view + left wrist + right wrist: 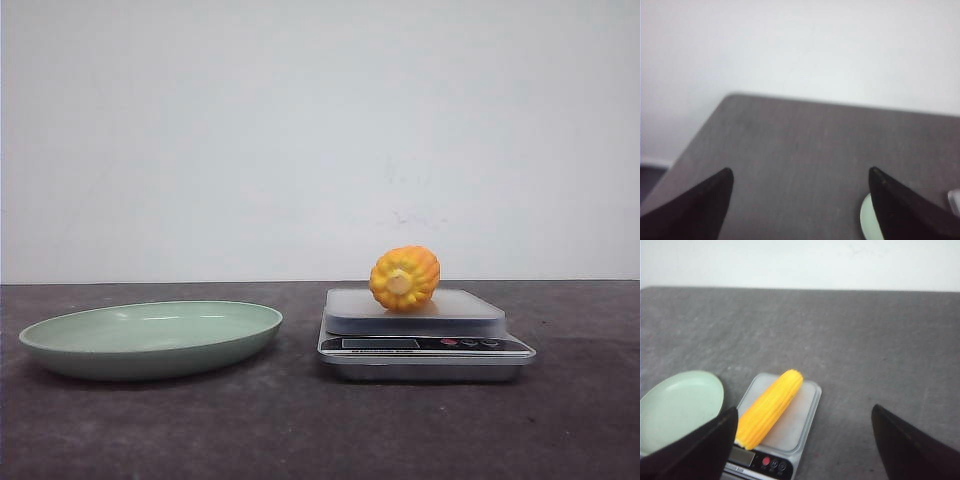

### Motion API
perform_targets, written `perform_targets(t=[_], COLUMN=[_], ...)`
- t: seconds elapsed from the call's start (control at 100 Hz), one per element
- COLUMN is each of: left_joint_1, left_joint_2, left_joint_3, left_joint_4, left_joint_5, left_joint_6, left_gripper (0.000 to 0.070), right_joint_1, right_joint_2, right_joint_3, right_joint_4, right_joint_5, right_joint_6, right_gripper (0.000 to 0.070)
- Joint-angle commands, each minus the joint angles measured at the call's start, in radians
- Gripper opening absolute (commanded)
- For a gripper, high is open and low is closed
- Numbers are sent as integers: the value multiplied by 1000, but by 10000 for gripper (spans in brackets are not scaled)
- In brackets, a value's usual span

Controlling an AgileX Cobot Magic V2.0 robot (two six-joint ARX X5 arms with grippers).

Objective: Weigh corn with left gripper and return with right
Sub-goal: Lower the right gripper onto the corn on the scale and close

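Note:
The orange-yellow corn [404, 277] lies on the platform of a silver kitchen scale [425, 345], its pale cut end facing the camera. In the right wrist view the corn [769, 408] lies lengthwise on the scale [795, 427]. My right gripper [802, 417] is open and empty, back from and above the scale. My left gripper [801, 175] is open and empty over bare table, with the plate's edge [868, 216] beside one finger. Neither gripper shows in the front view.
A pale green plate [150, 338] sits empty left of the scale; it also shows in the right wrist view [680, 407]. The dark grey table [300, 430] ends at a white wall behind.

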Motion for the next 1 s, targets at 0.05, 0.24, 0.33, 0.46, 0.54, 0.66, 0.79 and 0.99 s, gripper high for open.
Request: perform_targets(t=[0.05, 0.24, 0.33, 0.46, 0.54, 0.66, 0.79, 0.99], left_joint_1=[-3, 19, 29, 59, 73, 76, 76, 76], left_joint_2=[-92, -255, -307, -358, -374, -379, -379, -379], left_joint_3=[-50, -241, -343, -461, -502, -529, -534, -534], left_joint_4=[-38, -38, -38, -36, -33, -16, 15, 55], left_joint_5=[28, 127, 195, 296, 309, 309, 307, 302], left_joint_6=[-90, -164, -187, -201, -198, -173, -149, -127], left_gripper=[508, 505, 505, 505, 505, 505, 505, 505], right_joint_1=[43, 142, 200, 276, 306, 314, 314, 314], right_joint_2=[42, 142, 224, 354, 441, 575, 727, 887], right_joint_3=[14, 14, 14, 14, 17, 37, 95, 189], right_joint_4=[28, 106, 159, 212, 250, 280, 274, 261], right_joint_5=[-3, 2, 14, 79, 109, 114, 113, 132], right_joint_6=[17, 53, 79, 98, 111, 159, 189, 198], right_gripper=[536, 562, 564, 564, 564, 563, 563, 562])
